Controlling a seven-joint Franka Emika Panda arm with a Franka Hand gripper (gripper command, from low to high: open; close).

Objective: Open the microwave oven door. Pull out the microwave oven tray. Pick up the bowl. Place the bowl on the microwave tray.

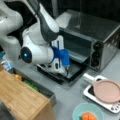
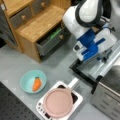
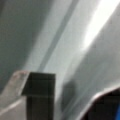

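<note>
Oven (image 1: 100, 35) stands with its door (image 1: 75, 71) already dropped flat. Tray (image 2: 106, 65), greyish, juts from the mouth, so pulling it out looks to be the step in hand, and that needs a straight outward draw. Gripper (image 1: 65, 71) sits at the tray; I cannot tell its grip. Bowl (image 2: 33, 81) waits well apart on the table.

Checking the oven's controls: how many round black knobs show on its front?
3, in a vertical column on the boxy silver metal oven, right of its opening: top round black knob, middle, bottom. None appear hidden.
</note>
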